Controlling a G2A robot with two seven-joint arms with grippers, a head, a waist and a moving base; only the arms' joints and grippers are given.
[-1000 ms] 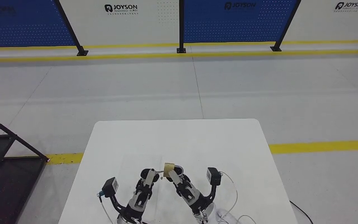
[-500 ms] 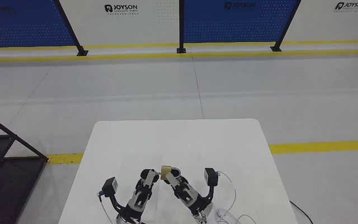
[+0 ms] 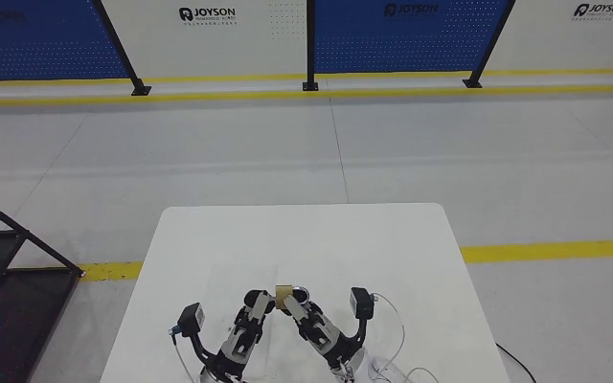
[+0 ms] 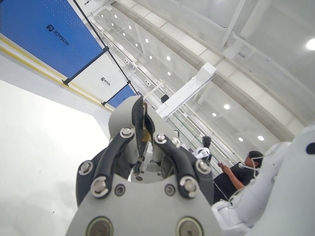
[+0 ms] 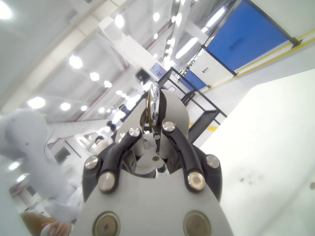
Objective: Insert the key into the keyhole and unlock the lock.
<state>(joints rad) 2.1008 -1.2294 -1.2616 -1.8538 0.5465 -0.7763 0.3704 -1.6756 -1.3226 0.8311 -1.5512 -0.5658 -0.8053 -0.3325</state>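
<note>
Two grippers meet near the front edge of the white table (image 3: 383, 239), tips almost touching. The right gripper (image 3: 295, 301) pinches the brass lock (image 3: 283, 290), which sits between the two tips. The left gripper (image 3: 259, 301), just beside it, is slightly open around a small brass piece, apparently the key (image 4: 147, 136). Insertion seems to be the step in hand. The keyhole cannot be made out, so the next move likely calls for fine alignment of the key tip, then a push and a turn.

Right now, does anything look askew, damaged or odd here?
Nothing stands out. The left gripper is slightly open around the key, the right gripper shut on the lock, both above the table. Only a few dark specks mark it.
</note>
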